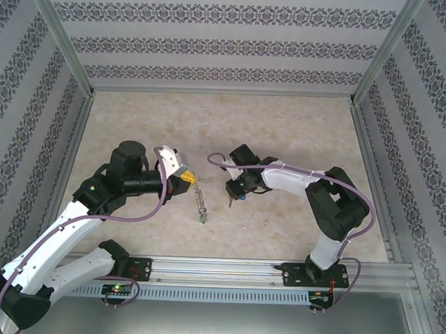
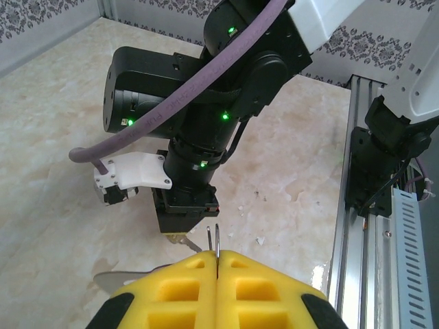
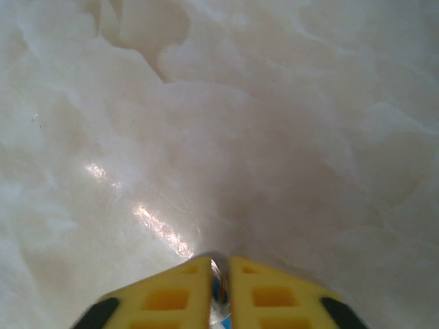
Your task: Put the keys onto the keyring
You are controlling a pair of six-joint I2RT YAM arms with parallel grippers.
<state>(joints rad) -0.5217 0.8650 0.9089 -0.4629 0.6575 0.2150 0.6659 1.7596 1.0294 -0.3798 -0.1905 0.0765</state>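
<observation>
The left end effector (image 1: 189, 180) clamps the stiff, probably slippery keyring (image 1: 200, 203) trailing from its tips, while the right end effector (image 3: 219, 266), barely parted, holds nothing; the tiny, light key (image 3: 218, 291) with the blue head lies at its fingertips.

You have a pale, marble-patterned worktop (image 1: 298, 133), glossy, with bright light streaks (image 3: 159, 232) just ahead of the right gripper (image 3: 219, 264). Small white flecks (image 2: 260, 240) lie on it just beyond the left gripper (image 2: 217, 255). Whether the keyring (image 1: 200, 203) at that gripper touches it: undetermined.
</observation>
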